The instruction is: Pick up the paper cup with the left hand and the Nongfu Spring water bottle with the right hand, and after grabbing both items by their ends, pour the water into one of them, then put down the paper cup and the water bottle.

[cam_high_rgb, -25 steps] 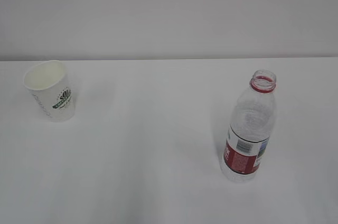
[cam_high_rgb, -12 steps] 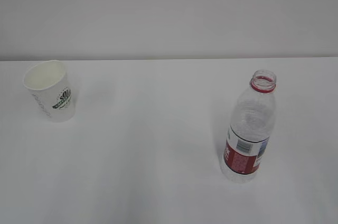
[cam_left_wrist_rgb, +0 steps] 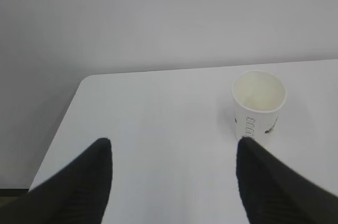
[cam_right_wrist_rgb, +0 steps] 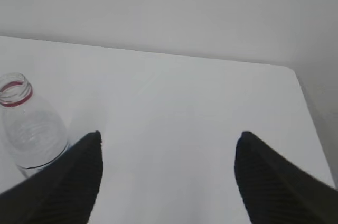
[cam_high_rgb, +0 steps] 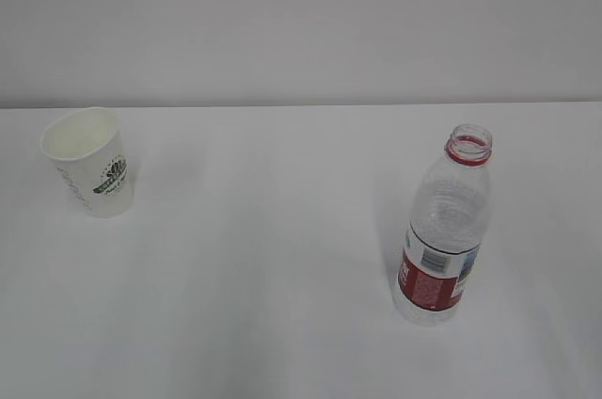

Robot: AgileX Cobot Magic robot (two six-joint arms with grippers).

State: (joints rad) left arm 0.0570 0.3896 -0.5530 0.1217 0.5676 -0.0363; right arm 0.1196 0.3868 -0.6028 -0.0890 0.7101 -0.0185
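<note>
exterior view: neither gripper shows. the paper cup [cam_high_rgb: 87, 162] stands upright, mouth up, on the white table [cam_high_rgb: 282, 258], far to the left; the nongfu spring water bottle [cam_high_rgb: 443, 228] stands upright and uncapped, well apart from it on the right. both long axes run vertical, so each grab looks like a sideways reach at a standing thing. whether the bottle carries water cannot be told.

left wrist view: the left hand [cam_left_wrist_rgb: 173, 150] has its two black fingers [cam_left_wrist_rgb: 84, 176] spread wide with nothing between them, touching nothing. the cup sits ahead of the fingers and off to the right, its base just beyond the right finger's tip, outside the gap. it is the nearer arm for the cup; the gap most likely needs to shift right and go forward before closing.

right wrist view: the right hand [cam_right_wrist_rgb: 168, 142] also stands wide open and empty, fingers [cam_right_wrist_rgb: 274, 176] clear of everything. the bottle rises ahead and to the left of the left finger, partly behind its tip, outside the gap. this arm probably needs to shift left to bring the bottle's body between the fingers.
</note>
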